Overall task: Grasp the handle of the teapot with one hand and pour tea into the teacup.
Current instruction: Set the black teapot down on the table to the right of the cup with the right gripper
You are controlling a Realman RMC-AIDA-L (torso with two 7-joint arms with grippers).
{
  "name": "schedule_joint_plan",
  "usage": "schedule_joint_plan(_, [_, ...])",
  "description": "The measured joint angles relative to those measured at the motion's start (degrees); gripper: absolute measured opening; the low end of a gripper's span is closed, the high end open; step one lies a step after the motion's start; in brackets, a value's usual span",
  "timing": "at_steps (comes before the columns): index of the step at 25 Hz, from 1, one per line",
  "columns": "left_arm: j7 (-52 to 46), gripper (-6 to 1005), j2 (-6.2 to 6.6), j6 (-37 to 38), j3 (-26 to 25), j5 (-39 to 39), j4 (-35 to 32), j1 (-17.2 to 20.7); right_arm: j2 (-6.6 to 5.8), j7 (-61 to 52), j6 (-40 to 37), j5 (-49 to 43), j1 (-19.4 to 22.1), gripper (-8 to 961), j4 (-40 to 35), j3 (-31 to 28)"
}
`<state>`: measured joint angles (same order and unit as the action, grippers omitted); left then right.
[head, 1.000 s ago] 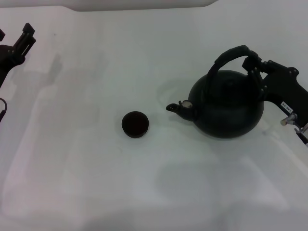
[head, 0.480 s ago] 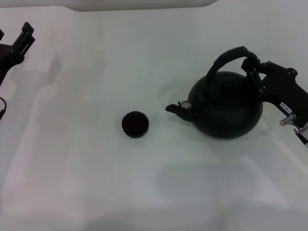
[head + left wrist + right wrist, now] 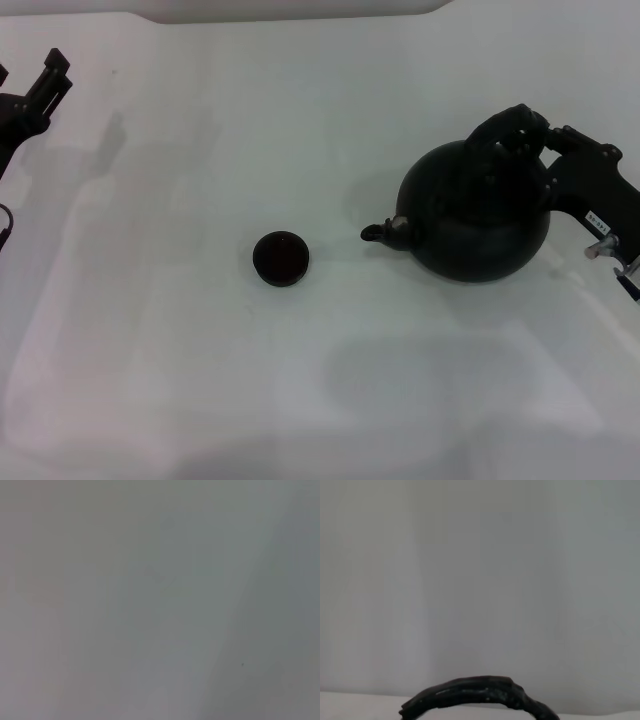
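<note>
Head view: a large round matte black teapot [image 3: 478, 222] occupies the right side of the plain white worktop [image 3: 200, 380]. Its short curved spout [image 3: 385, 232], marked by a small silvery spot, points toward the robot's left. The thick black ribbed arched handle [image 3: 503, 128] sits low against the far right shoulder of the pot, only its upper part showing above the body. The right end effector [image 3: 528, 136] is opening on the handle at that point, with the black right arm [image 3: 590, 190] reaching in from the right edge. Whether the pot's base touches the worktop cannot be told.

A small round black handleless teacup [image 3: 281, 258], dark reddish-brown inside, stands upright on the worktop to the left of the spout, apart from it.

The left end effector [image 3: 48, 82] is at the far left edge, well apart from both vessels; its fingers are parted.

Right wrist view: an arc of the ribbed handle [image 3: 475, 694] against a pale background.
</note>
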<state>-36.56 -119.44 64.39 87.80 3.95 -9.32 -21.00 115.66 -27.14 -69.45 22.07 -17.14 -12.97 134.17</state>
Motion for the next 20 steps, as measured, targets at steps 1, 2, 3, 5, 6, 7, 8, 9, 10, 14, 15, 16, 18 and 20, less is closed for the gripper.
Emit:
schedule_joint_plan(1, [0.0, 893, 0.0, 0.0, 0.0, 0.0, 0.0, 0.0, 0.0, -0.1, 0.1, 0.0, 0.0, 233, -0.1, 0.0])
schedule_joint_plan(2, [0.0, 893, 0.0, 0.0, 0.0, 0.0, 0.0, 0.0, 0.0, -0.1, 0.2, 0.0, 0.0, 261, -0.1, 0.0])
schedule_joint_plan(3, [0.0, 893, 0.0, 0.0, 0.0, 0.0, 0.0, 0.0, 0.0, -0.2, 0.3, 0.0, 0.0, 308, -0.1, 0.0])
schedule_joint_plan(5, [-0.1, 893, 0.0, 0.0, 0.0, 0.0, 0.0, 0.1, 0.0, -0.4, 0.4, 0.0, 0.0, 403, -0.2, 0.0])
schedule_joint_plan(6, [-0.1, 893, 0.0, 0.0, 0.1, 0.0, 0.0, 0.2, 0.01, -0.6, 0.4, 0.0, 0.0, 450, -0.2, -0.1])
schedule_joint_plan(7, [-0.1, 893, 0.0, 0.0, 0.2, 0.0, 0.0, 0.2, 0.0, -0.9, 0.4, 0.0, 0.1, 497, -0.2, -0.1])
schedule_joint_plan(8, [-0.1, 893, 0.0, 0.0, 0.2, 0.0, 0.0, 0.3, 0.0, -1.4, 0.2, 0.0, 0.2, 518, -0.2, -0.1])
schedule_joint_plan(9, [-0.1, 893, 0.0, 0.0, 0.2, 0.0, 0.0, 0.3, 0.0, -1.9, 0.0, 0.0, 0.2, 540, -0.2, -0.1])
schedule_joint_plan(10, [-0.1, 893, 0.0, 0.0, 0.2, 0.0, 0.0, 0.3, -0.02, -2.8, 0.0, 0.0, 0.2, 561, -0.1, -0.1])
schedule_joint_plan(14, [-0.1, 893, -0.03, 0.0, 0.3, 0.0, 0.0, 0.4, -0.12, -5.0, -0.2, 0.0, 0.2, 647, 0.1, -0.1])
schedule_joint_plan(15, [-0.1, 893, -0.06, 0.0, 0.3, 0.0, 0.0, 0.4, -0.14, -5.2, -0.6, 0.0, 0.4, 669, 0.2, -0.1])
schedule_joint_plan(16, [-0.2, 893, -0.06, 0.0, 0.3, 0.0, 0.0, 0.5, -0.14, -5.4, -1.1, 0.0, 0.9, 690, 0.2, -0.1])
schedule_joint_plan(18, [-0.2, 893, -0.08, 0.0, 0.4, 0.1, 0.0, 0.6, -0.15, -5.4, -3.0, 0.5, 1.9, 733, 0.3, -0.1])
schedule_joint_plan(20, [-0.2, 893, -0.09, 0.0, 0.4, 0.0, 0.0, 0.7, -0.16, -5.5, -5.7, 1.4, 3.1, 775, 0.3, -0.1])
